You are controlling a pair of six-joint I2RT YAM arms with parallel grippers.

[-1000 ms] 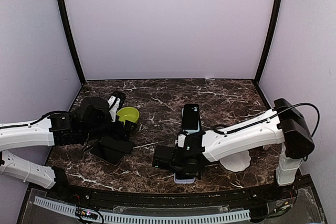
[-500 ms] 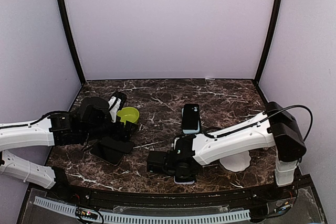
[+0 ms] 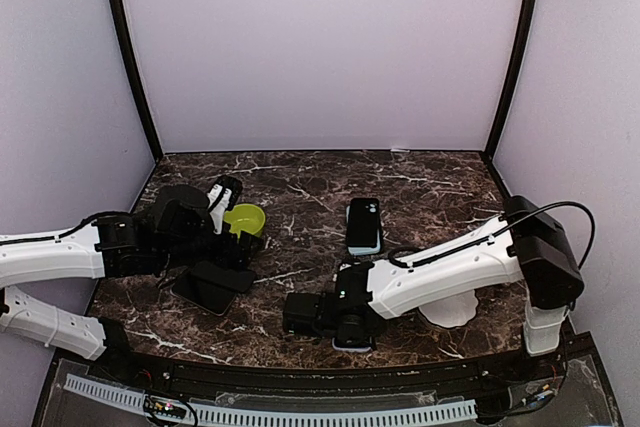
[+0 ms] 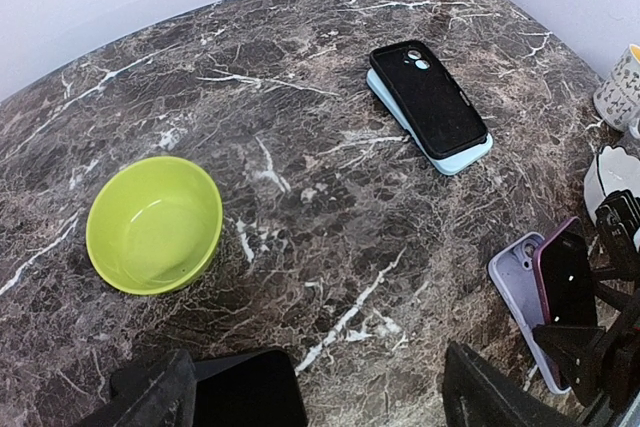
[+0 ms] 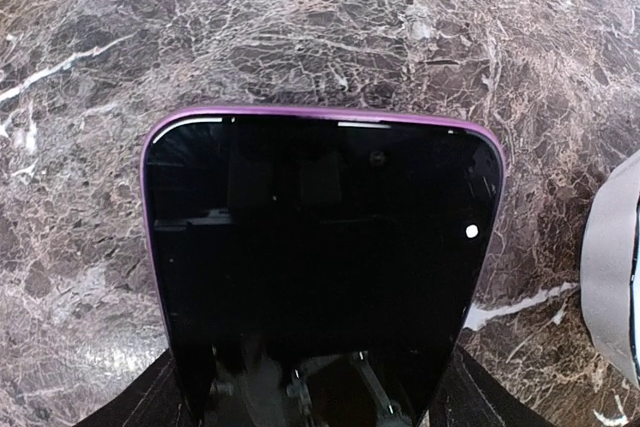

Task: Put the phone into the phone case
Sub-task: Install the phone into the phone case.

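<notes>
My right gripper (image 5: 310, 402) is shut on the phone (image 5: 320, 247), a purple-edged handset with a black screen, gripped across its width. In the left wrist view the phone (image 4: 565, 282) leans tilted over the lavender phone case (image 4: 515, 292), which lies flat on the marble. In the top view the right gripper (image 3: 318, 315) sits near the table's front edge with the case (image 3: 350, 344) peeking out beneath it. My left gripper (image 4: 320, 397) stands open over a black flat slab (image 4: 245, 392), touching nothing.
A lime green bowl (image 4: 153, 223) sits left of centre. A black case stacked on a light blue one (image 4: 430, 107) lies further back. A white dish (image 3: 450, 307) rests under the right arm, and a patterned mug (image 4: 620, 87) stands at the right edge.
The right arm has shifted a little left and lower toward the front edge, carrying the phone. The left arm has not moved.
</notes>
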